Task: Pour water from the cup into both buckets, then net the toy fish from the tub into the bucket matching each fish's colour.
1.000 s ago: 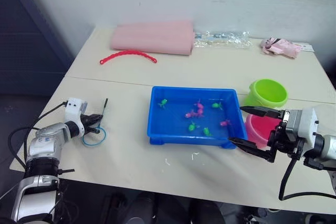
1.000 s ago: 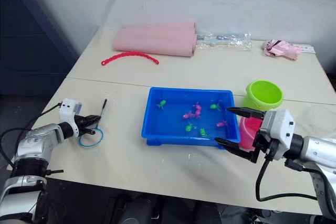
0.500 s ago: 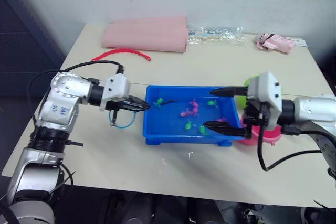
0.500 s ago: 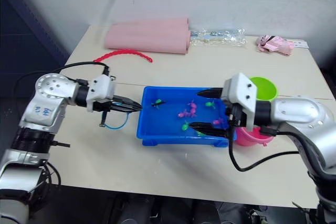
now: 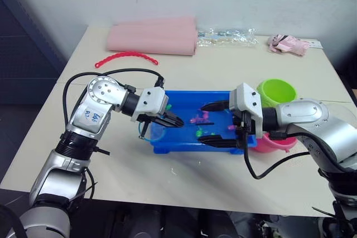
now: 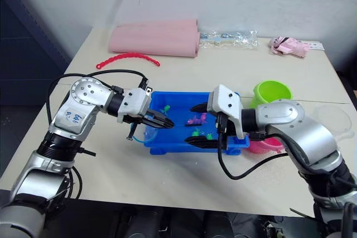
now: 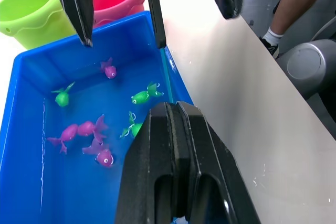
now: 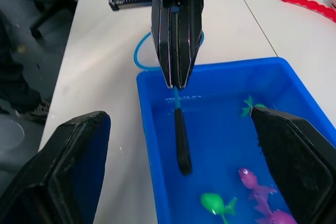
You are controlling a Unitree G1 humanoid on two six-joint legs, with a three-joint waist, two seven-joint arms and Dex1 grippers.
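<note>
Currently | net [image 8: 157,51] is gripped by left jaws, handle over tub [image 5: 184,143] | right jaws held open | net judged light, flimsy; best held mid-handle

Both arms reach inward toward the middle of the scene, forearms roughly level. The left gripper [image 5: 172,120] points right with its jaws pressed together, apparently pinching something thin. The right gripper [image 5: 211,123] points left toward it, jaws spread wide apart, one above the other.
</note>
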